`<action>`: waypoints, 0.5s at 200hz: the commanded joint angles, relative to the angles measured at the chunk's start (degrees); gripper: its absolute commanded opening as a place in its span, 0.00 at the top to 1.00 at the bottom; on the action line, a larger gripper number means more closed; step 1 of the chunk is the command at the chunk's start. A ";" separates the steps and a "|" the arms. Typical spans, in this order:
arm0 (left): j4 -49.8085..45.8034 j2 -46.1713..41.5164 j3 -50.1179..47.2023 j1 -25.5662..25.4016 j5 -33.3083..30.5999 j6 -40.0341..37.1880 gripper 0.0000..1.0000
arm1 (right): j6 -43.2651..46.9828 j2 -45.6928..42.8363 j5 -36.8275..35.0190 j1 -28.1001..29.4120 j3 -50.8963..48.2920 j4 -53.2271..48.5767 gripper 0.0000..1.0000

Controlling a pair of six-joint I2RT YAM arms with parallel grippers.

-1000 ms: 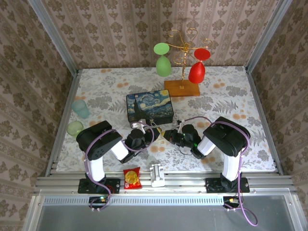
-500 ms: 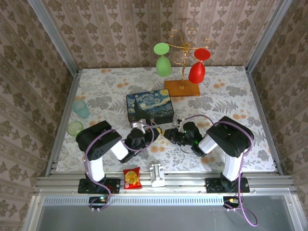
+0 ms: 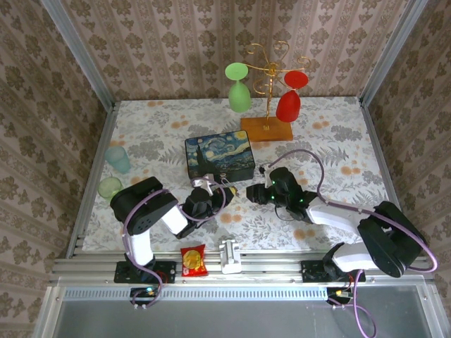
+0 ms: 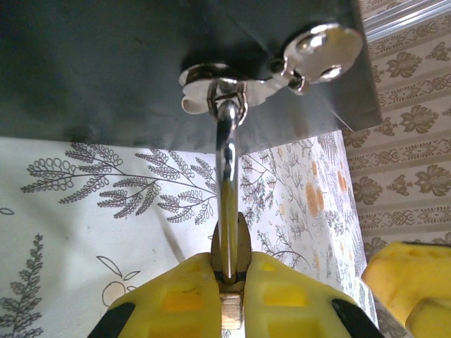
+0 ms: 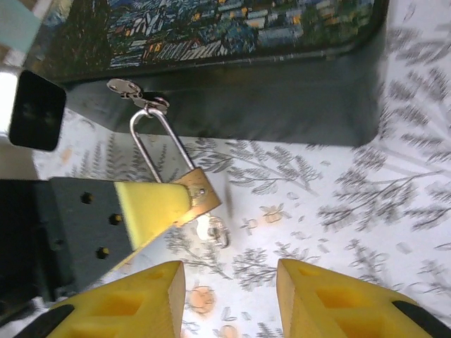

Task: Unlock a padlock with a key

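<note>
**DESK:** What is at the left of the frame?

**PHOTOGRAPHER:** The left gripper point(image 4: 227, 278), with its yellow pads pinched tight on the brass body of the padlock point(image 5: 199, 197). That hold is the same as a second ago.

**DESK:** And where is the lock itself?

**PHOTOGRAPHER:** It hangs off the 6 o'clock face of the painted box point(image 3: 220, 155). The shackle point(image 4: 227, 169) is threaded through the silver hasp point(image 4: 211, 77), and the body is held out toward the arms.

**DESK:** Any key in the shot?

**PHOTOGRAPHER:** A small silvery piece with a ring point(image 5: 215, 229) sits at the body's 5 o'clock, touching it or just under it. I take it for the key. Whether it is seated in the keyhole cannot be told.

**DESK:** What has changed on the right?

**PHOTOGRAPHER:** The right gripper point(image 5: 229, 274) is at the lock's 3 o'clock in the top view, jaws apart and holding nothing. A second ago that arm stood folded upright with its fingers close against the lock. Now it lies stretched low, with the elbow swung out toward 4 o'clock and the fingers drawn back a little.

**DESK:** What does that mean for the job?

**PHOTOGRAPHER:** The shackle looks seated in the body, so the lock reads as not yet open. My judgement is that the right arm has let go to change its approach. It would need to grip that silvery piece again and turn it while the left steadies the lock.
</note>
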State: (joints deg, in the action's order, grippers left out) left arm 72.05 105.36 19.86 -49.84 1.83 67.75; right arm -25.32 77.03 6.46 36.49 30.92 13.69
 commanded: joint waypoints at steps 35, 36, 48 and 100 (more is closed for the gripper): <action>1.38 -2.39 -0.52 -0.73 1.25 1.69 1.00 | 22.44 6.43 -6.50 3.92 2.14 -1.06 0.61; 1.36 -2.46 -0.52 -0.75 1.25 1.73 1.00 | 22.61 6.58 -6.57 4.02 2.18 -1.01 0.61; 1.16 -2.74 -0.43 -0.92 1.20 1.77 1.00 | 23.91 8.27 -7.79 5.49 3.29 -0.50 0.61; 1.16 -3.30 -0.93 -1.29 0.90 2.07 1.00 | 23.77 16.57 -9.81 7.78 3.88 9.00 0.66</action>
State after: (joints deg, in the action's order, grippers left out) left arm 72.01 104.38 19.42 -50.70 2.33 69.45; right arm -3.44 91.02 -1.34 43.75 34.06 16.05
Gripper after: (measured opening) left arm 0.095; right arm 0.346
